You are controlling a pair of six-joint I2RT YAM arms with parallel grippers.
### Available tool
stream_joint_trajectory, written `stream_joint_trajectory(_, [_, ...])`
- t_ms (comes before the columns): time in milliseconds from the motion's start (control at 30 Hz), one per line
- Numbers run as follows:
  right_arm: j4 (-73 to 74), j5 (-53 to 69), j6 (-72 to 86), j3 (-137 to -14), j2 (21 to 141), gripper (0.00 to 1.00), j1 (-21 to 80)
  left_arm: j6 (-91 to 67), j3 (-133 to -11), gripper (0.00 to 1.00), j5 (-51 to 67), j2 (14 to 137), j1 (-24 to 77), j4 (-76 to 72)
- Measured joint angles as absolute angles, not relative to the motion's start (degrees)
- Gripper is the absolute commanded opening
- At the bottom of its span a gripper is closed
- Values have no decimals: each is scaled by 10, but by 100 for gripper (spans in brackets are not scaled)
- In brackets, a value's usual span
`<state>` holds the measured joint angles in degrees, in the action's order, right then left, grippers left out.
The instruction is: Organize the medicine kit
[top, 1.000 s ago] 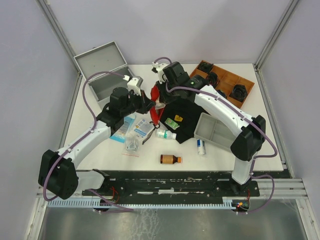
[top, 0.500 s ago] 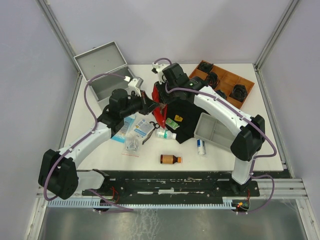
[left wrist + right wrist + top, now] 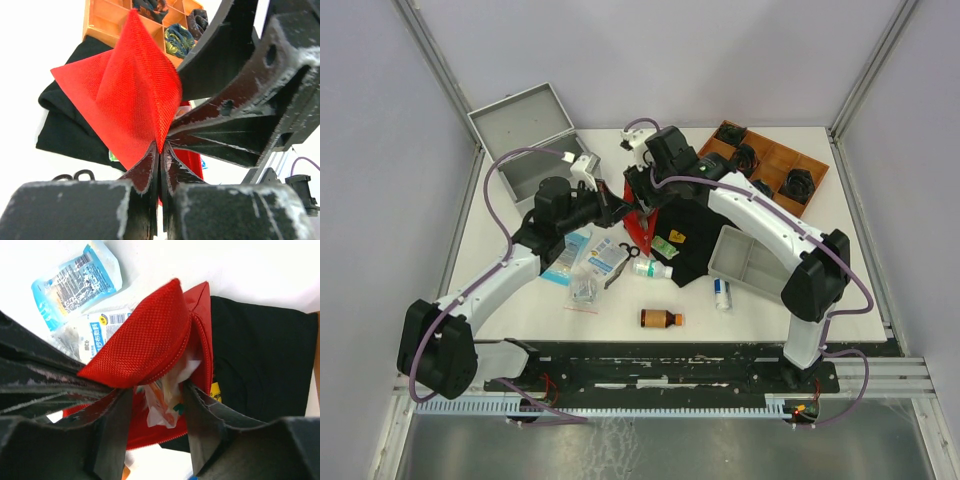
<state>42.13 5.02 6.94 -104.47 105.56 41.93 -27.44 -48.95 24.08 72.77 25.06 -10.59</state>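
The medicine kit (image 3: 525, 145), a silver-grey metal case with its lid up, stands at the back left, apart from both grippers. A red fabric pouch (image 3: 641, 215) hangs lifted over the table's middle. My left gripper (image 3: 617, 207) is shut on a corner fold of the pouch (image 3: 130, 95), jaws pressed together (image 3: 161, 146). My right gripper (image 3: 642, 190) is open at the pouch's unzipped mouth (image 3: 145, 345); its fingers (image 3: 157, 390) stand either side of white and orange paper packets (image 3: 167, 400) that hang out of it.
A black cloth (image 3: 688, 235) lies under the pouch. A grey plastic tray (image 3: 745, 262) sits right of it, an orange divided box (image 3: 775, 165) at the back right. Blue packets (image 3: 570, 255), scissors (image 3: 625, 262), a white bottle (image 3: 652, 268), an amber bottle (image 3: 660, 318) and a small tube (image 3: 721, 293) lie in front.
Both grippers have stayed nearly still at the red pouch. The pouch was already off the black cloth and still hangs between them.
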Motion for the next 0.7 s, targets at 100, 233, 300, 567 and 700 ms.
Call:
stream_joint_trajectory(100, [435, 58, 50, -1048, 1055, 62, 417, -274, -488, 3, 230, 726, 244, -95])
stream_joint_trajectory(233, [452, 84, 34, -1049, 1047, 64, 419, -274, -488, 3, 218, 725, 238, -90])
stream_joint_trajectory(300, [456, 95, 27, -1049, 1038, 64, 420, -274, -488, 3, 212, 725, 237, -90])
stream_joint_trajectory(567, [462, 127, 2, -1049, 995, 65, 422, -274, -488, 3, 209, 721, 229, -85])
stream_joint_trajectory(700, [456, 156, -26, -1021, 962, 66, 422, -269, -491, 3, 200, 711, 207, -59])
